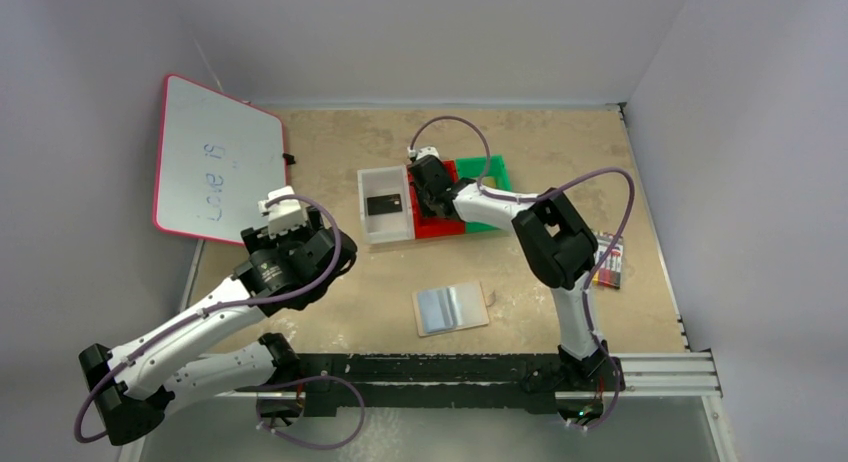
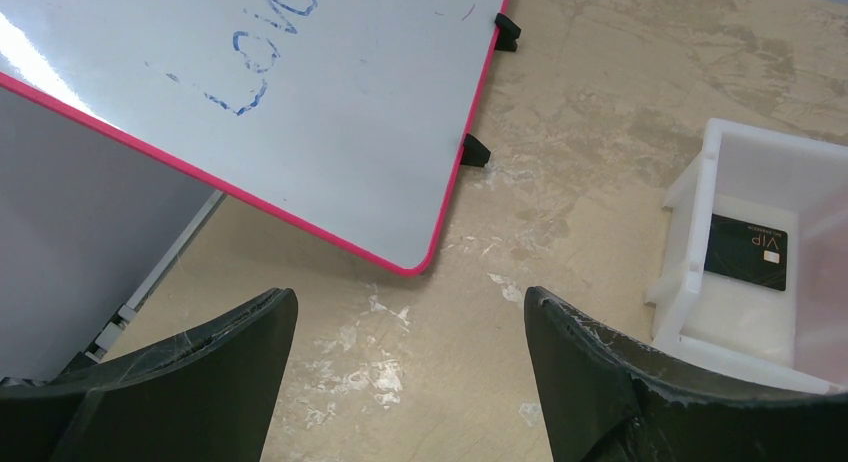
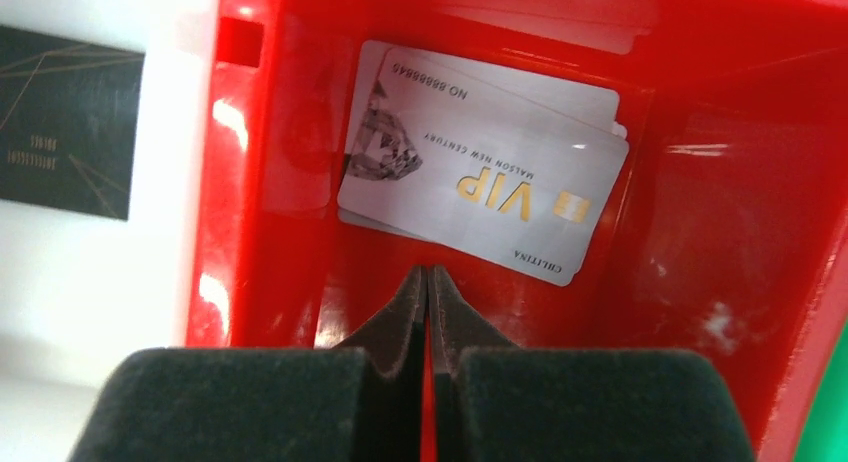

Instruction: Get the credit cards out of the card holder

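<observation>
We found the right gripper [image 3: 428, 282] lowered into the red bin [image 3: 270, 232], its fingers pressed together with nothing between them. Just beyond the tips, at least three silvery-white cards [image 3: 485, 192] lay overlapped on the bin's floor, the top one lettered VIP in gold. A black card [image 2: 747, 250] lay flat in the white bin [image 2: 690, 242], which touched the red one on its left. The card holder [image 1: 451, 308] lay flat on the table [image 1: 330, 142], nearer than the bins and between the two arms. The left gripper [image 2: 410, 312] hung over bare table by the near corner of the pink-framed whiteboard [image 2: 300, 102], its fingers spread wide and holding nothing.
</observation>
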Tool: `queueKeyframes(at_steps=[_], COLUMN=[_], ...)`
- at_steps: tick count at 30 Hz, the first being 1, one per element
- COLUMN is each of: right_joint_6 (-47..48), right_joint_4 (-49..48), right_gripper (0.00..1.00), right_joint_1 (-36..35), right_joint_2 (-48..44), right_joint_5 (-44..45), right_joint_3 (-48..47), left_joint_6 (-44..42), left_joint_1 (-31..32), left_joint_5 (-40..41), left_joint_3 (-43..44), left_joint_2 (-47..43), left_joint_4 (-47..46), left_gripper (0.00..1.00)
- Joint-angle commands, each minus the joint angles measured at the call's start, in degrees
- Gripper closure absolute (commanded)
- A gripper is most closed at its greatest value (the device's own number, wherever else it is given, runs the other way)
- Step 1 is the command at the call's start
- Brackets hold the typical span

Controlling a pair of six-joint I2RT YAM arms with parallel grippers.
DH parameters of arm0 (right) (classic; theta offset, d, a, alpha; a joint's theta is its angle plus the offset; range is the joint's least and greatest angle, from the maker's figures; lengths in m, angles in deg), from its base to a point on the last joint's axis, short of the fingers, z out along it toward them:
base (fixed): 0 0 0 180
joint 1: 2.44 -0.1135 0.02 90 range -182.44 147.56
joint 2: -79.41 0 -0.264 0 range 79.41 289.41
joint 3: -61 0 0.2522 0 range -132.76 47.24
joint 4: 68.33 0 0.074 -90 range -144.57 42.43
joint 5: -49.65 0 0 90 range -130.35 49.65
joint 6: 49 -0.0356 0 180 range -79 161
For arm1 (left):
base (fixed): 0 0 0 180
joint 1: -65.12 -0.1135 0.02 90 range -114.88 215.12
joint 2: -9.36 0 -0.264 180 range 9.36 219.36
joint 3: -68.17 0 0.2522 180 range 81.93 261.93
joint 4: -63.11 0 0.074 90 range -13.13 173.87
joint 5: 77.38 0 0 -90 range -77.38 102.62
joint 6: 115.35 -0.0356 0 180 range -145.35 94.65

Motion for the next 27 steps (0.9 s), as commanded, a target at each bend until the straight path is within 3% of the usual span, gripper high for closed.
queueKeyframes(at_steps=[1, 12, 18, 22, 27], right_joint_6=[-2.49, -1.03, -0.70, 0.18, 0.11], right_joint_4=[3.87, 4.55, 3.74, 3.14, 0.07], right_gripper=[1.00, 1.00, 0.98, 0.94, 0.81], right_joint_1=[1.16, 1.69, 1.67, 1.60, 0.98], right_joint_2=[3.34, 5.02, 2.68, -3.10, -16.49], right_joint_5=[4.20, 7.87, 5.54, 4.03, 1.69], right_joint_3=[-1.63, -4.64, -4.00, -2.87, 3.39], left_joint_6=[0.62, 0.68, 0.68, 0.76, 0.81], left_joint_1=[-0.18, -0.19, -0.19, -0.19, -0.21], left_joint_5=[2.23, 2.23, 2.22, 2.13, 2.15], left_joint_3=[2.01, 2.16, 2.24, 2.19, 2.29], left_joint_2=[-0.10, 0.49, 0.72, 0.70, 0.83], left_joint_4=[0.25, 0.43, 0.47, 0.55, 0.64], left_gripper=[0.16, 0.16, 0.16, 0.16, 0.16])
